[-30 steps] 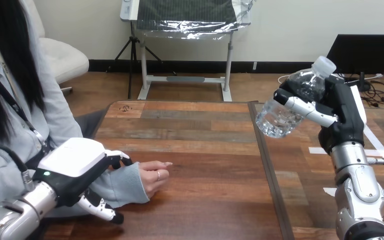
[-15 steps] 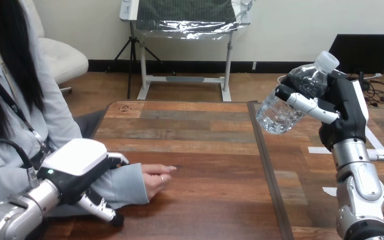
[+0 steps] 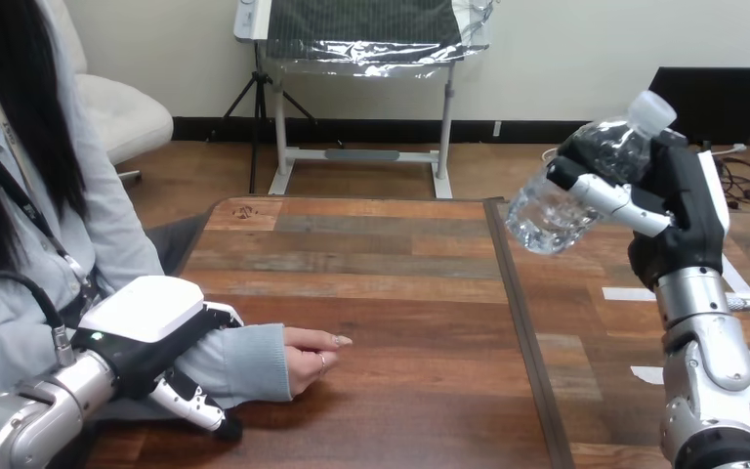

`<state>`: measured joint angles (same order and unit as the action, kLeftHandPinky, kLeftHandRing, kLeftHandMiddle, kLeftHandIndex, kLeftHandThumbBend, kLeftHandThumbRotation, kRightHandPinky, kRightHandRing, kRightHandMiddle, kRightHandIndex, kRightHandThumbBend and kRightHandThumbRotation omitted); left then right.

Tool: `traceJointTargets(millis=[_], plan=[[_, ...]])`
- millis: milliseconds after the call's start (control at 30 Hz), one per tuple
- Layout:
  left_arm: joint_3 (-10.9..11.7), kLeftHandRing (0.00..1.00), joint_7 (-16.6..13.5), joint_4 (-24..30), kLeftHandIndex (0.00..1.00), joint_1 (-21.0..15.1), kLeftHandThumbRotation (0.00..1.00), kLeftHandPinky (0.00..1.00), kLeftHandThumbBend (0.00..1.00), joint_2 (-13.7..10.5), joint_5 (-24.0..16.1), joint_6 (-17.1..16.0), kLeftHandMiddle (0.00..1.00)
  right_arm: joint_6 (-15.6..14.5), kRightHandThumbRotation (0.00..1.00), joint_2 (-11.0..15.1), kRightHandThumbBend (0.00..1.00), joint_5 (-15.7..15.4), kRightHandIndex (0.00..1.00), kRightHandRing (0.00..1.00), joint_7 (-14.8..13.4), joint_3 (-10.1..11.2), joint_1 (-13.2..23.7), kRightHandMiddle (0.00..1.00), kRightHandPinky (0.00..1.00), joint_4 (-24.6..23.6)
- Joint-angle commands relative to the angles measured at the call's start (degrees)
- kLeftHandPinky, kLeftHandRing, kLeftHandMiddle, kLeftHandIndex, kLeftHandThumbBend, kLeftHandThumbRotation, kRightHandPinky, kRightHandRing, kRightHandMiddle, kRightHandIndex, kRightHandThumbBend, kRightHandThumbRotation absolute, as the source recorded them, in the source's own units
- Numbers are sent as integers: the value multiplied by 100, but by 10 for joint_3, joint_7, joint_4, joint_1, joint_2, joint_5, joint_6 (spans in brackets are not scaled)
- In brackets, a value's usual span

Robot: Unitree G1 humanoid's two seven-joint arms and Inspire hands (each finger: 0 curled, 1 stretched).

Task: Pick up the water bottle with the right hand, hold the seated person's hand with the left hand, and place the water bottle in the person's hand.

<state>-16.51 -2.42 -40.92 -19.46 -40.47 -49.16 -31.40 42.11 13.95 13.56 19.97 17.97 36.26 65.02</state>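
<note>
A clear water bottle (image 3: 574, 191) with a white cap hangs tilted above the table's right side, cap up and to the right. My right hand (image 3: 679, 205) is shut on it, fingers wrapped across its middle. At the left, the person's hand (image 3: 311, 357) rests on the table (image 3: 400, 293), fingers curled and pointing right. My left hand (image 3: 151, 332) lies over the person's sleeved forearm, its fingers curled over the top and its thumb on the near side, closing round it behind the wrist.
A dark seam (image 3: 520, 322) runs front to back across the table between its two halves. White tape strips (image 3: 635, 293) mark the right part. The person sits close at the left edge.
My right hand has lifted the bottle slightly up and to the right. My left hand with the person's forearm has shifted a little lower, and the person's fingers reach slightly further right.
</note>
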Motion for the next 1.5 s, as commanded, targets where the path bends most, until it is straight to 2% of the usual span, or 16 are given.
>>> traceJointTargets(millis=[0,367,567,800,1067,1200,1467], plan=[[-26,60,-2,-29,68,-30,38,58,100,6,-6,14,64,10,0,6,69,15,35,26,6,9,26,34,21,-47],[-42,58,-25,-50,67,-35,31,57,100,10,-4,13,62,16,0,7,68,5,35,24,-6,6,19,33,20,-63],[-50,57,-24,-54,66,-35,28,55,100,12,6,18,61,22,0,9,68,4,35,23,-8,6,19,33,20,-66],[-56,54,-16,-55,66,-34,25,51,100,15,12,28,59,15,0,12,69,2,35,24,-13,6,20,33,20,-68],[-55,48,-23,-64,71,-32,12,45,97,21,28,24,55,9,0,15,69,2,35,24,-14,6,25,35,20,-63],[-50,44,-31,-62,69,-29,4,42,93,24,40,19,50,8,0,15,68,3,35,25,-9,6,31,34,20,-55],[-49,37,-44,-44,58,-24,0,36,87,19,49,8,43,-4,0,15,68,9,35,25,4,9,42,33,20,-43]])
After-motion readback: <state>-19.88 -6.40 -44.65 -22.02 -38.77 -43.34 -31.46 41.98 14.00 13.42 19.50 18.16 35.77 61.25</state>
